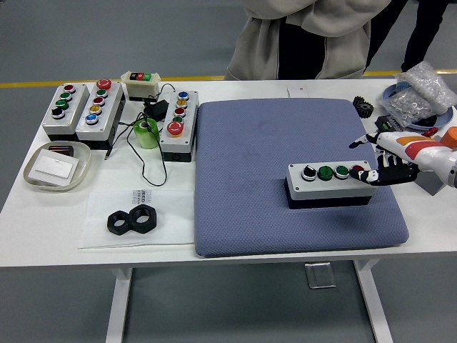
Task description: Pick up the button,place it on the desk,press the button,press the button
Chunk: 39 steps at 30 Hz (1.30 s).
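Right hand [382, 163] hovering at the right end of the button box [330, 184], fingers loosely spread, gripping nothing, one fingertip close to the box's end. Box: grey, rectangular, four round caps, resting on a blue quilted mat [296, 175]. Further left, four more button boxes [108, 104] and two black hex nuts [133, 220].

A single head camera is looking forward and down from high on the robot's side, taking in the whole white rectangular table [64, 236] from a moderate distance. The table's near edge is running across the lower part of the picture, with grey floor showing beneath it. At the top, the far edge is meeting a standing person's beige jacket [307, 39]. No second view is sharing the scene.
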### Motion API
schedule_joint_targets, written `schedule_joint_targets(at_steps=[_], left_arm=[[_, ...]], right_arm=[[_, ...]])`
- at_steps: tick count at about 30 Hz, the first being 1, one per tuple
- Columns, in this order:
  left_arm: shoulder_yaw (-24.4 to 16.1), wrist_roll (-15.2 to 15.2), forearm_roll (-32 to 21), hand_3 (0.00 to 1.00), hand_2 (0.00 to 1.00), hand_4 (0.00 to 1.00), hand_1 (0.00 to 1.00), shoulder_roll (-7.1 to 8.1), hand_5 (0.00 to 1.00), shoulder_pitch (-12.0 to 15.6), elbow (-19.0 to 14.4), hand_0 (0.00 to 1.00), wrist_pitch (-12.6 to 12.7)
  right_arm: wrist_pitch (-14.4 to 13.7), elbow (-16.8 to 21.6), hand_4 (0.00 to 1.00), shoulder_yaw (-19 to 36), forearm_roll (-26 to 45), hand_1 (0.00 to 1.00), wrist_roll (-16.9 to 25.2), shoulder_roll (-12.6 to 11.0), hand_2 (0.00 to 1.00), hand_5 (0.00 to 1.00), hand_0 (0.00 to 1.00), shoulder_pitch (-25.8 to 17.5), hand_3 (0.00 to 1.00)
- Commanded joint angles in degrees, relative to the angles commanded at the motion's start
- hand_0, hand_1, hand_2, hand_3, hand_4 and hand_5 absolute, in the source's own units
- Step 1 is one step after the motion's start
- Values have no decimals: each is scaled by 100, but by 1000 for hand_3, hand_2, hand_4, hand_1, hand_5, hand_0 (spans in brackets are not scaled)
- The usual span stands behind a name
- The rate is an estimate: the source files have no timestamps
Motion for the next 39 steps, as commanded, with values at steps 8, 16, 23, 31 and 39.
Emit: schedule_joint_targets(at_steps=[8, 16, 23, 31, 39], left_arm=[[-52, 25, 74, 825, 895, 643, 835, -4, 998, 20, 3, 712, 8], [-31, 23, 46, 824, 895, 643, 835, -3, 998, 12, 3, 712, 6], [-22, 18, 31, 825, 895, 644, 834, -8, 998, -3, 3, 713, 5], [18, 0, -13, 825, 895, 642, 835, -2, 998, -34, 3, 712, -2], [15, 4, 2, 825, 895, 642, 835, 0, 998, -44, 0, 715, -3]], right_arm=[[-51, -38, 832, 302, -279, 728, 129, -5, 815, 515, 785, -82, 998], [-401, -159, 831, 398, -35, 905, 263, 30, 998, 480, 926, -142, 998], [-1253, -248, 824, 442, 275, 934, 454, 86, 998, 456, 967, -206, 998], [-1399, -308, 818, 573, 396, 940, 452, 117, 998, 447, 990, -278, 998], [-2019, -481, 818, 862, 1425, 942, 808, 326, 998, 445, 998, -537, 998]])
